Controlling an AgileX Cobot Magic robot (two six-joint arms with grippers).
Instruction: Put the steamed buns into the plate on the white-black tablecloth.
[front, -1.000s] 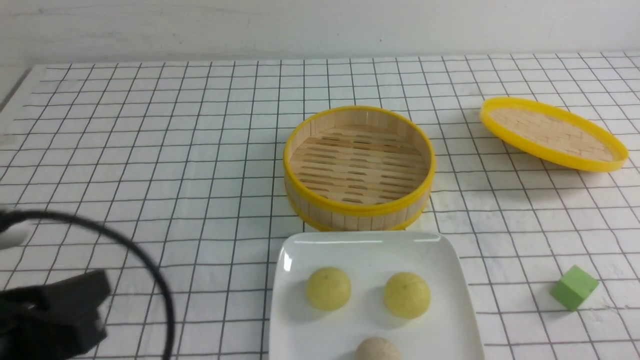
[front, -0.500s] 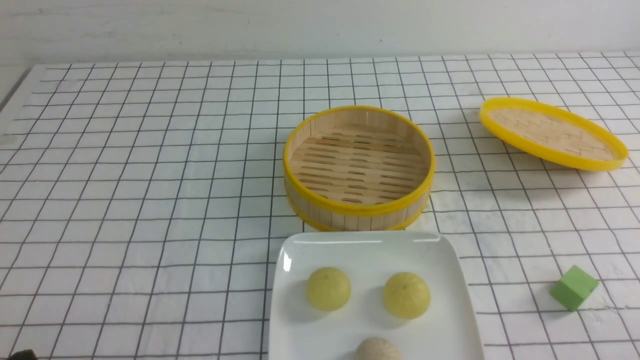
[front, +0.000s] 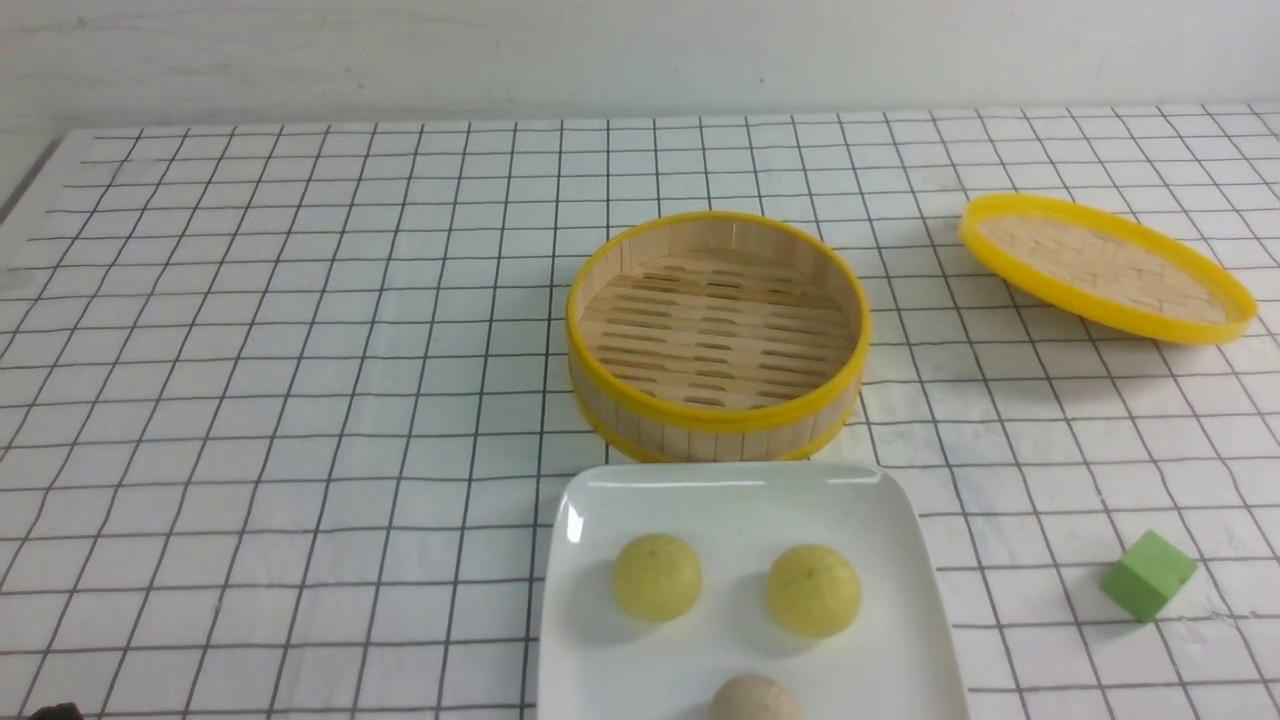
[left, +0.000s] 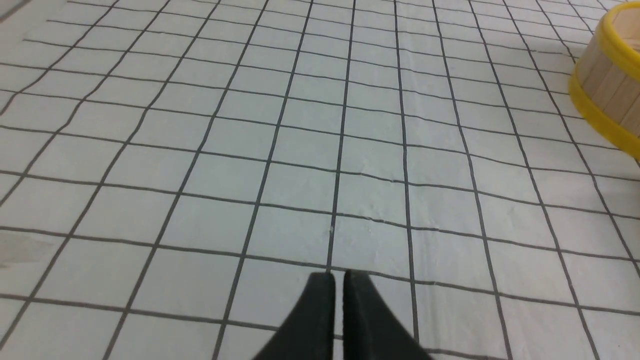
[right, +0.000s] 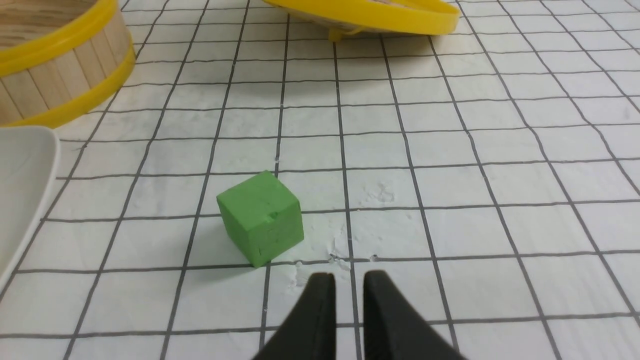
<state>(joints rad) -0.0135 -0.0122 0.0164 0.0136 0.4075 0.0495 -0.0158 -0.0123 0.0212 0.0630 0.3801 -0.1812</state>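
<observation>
Three steamed buns (front: 738, 600) already lie in the plate (front: 600, 500): two yellow-green ones side by side and a beige one nearer to me, cut by the picture's edge. The plate sits on the white-black tablecloth (front: 300, 350) that covers the bench, just in front of the bamboo steamer (front: 717, 335), which has nothing inside. I judge the placing step is done. My left claw (left: 339, 280) hangs over bare cloth with its fingers almost together, holding nothing. My right claw (right: 345, 282) is narrow too, with a small gap, and carries nothing; it is near the green cube (right: 261, 217). For the next move I think nothing needs to be gripped; both arms only have to rest away from the plate.
</observation>
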